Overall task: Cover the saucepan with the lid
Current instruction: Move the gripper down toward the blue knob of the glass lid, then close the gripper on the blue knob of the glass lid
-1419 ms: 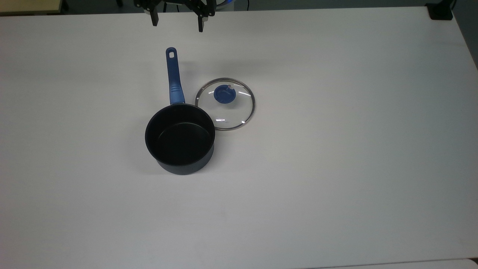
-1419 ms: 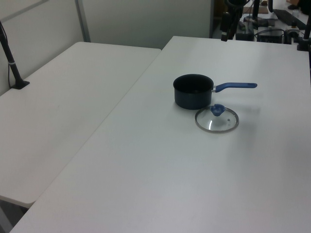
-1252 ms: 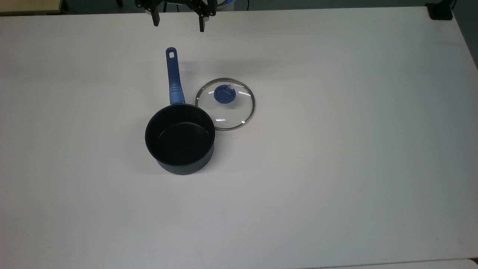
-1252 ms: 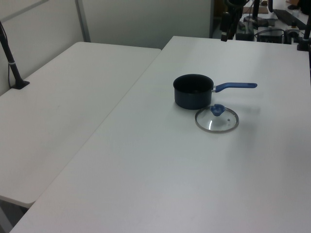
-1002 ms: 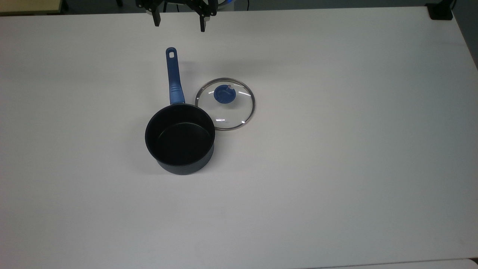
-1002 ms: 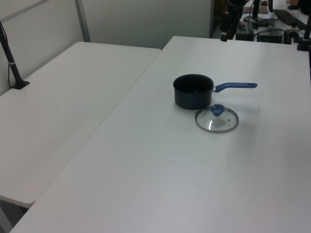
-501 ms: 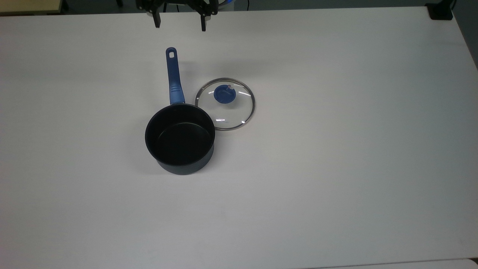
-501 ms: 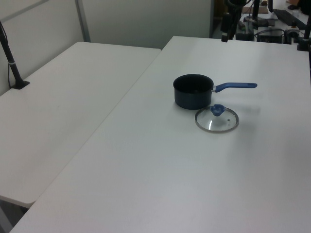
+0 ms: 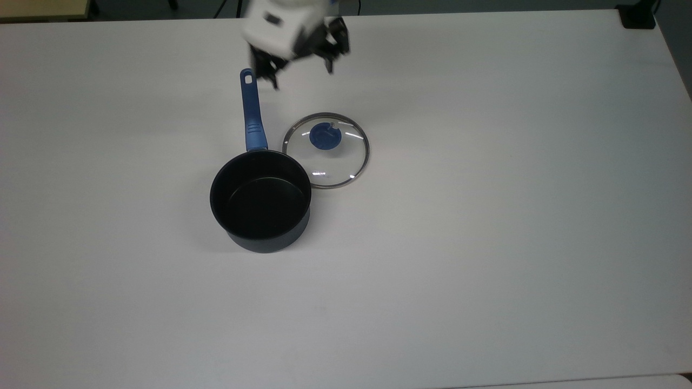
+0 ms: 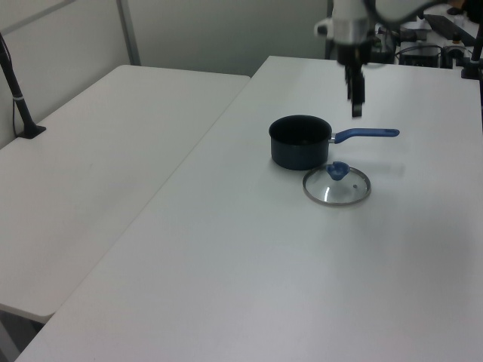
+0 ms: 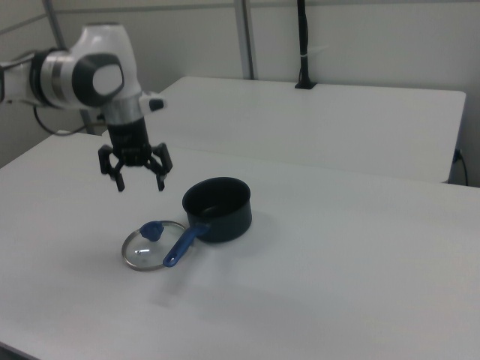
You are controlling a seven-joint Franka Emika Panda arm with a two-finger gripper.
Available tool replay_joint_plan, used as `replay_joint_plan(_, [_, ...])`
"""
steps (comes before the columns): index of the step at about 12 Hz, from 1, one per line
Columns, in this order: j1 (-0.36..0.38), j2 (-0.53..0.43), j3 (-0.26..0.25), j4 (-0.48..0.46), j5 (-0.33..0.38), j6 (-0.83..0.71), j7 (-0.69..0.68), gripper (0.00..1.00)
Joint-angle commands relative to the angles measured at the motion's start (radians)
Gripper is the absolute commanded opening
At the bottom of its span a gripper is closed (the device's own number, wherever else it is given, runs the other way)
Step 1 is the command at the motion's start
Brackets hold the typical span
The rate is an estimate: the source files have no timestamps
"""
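Glass lid (image 9: pixel 326 150) beside saucepan (image 9: pixel 260 201), blurred hand (image 9: pixel 300 74) above, fingers spread, nothing held

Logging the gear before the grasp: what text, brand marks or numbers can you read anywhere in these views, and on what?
None can be read.
The lid: small pale marks on the glass, too small to read.
The saucepan, the gripper and the table: no lettering to be seen.
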Motion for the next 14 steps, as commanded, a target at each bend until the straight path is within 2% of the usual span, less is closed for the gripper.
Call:
replay_joint_plan(1, [0.022, 0.042, 0.041, -0.145, -0.02, 0.206, 0.008, 1.0])
replay_joint_plan(2, [0.022, 0.088, 0.058, -0.149, -0.041, 0.244, 0.034, 1.0])
replay_joint_plan(4, [0.026, 0.157, 0.062, -0.149, -0.127, 0.301, 0.125, 1.0])
replay_joint_plan(7, [0.026, 0.184, 0.064, -0.147, -0.178, 0.352, 0.171, 1.0])
replay_joint_plan(8, [0.028, 0.188, 0.064, -0.147, -0.178, 0.352, 0.174, 0.95])
replay_joint_plan(10, [0.026, 0.19, 0.064, -0.144, -0.175, 0.351, 0.205, 0.57])
replay_joint_plan(11, [0.031, 0.191, 0.065, -0.146, -0.175, 0.349, 0.243, 0.45])
replay_joint_plan(12, [0.034, 0.188, 0.069, -0.144, -0.174, 0.338, 0.255, 0.4])
replay_joint_plan(14, [0.028, 0.173, 0.102, -0.136, -0.174, 0.285, 0.259, 0.39])
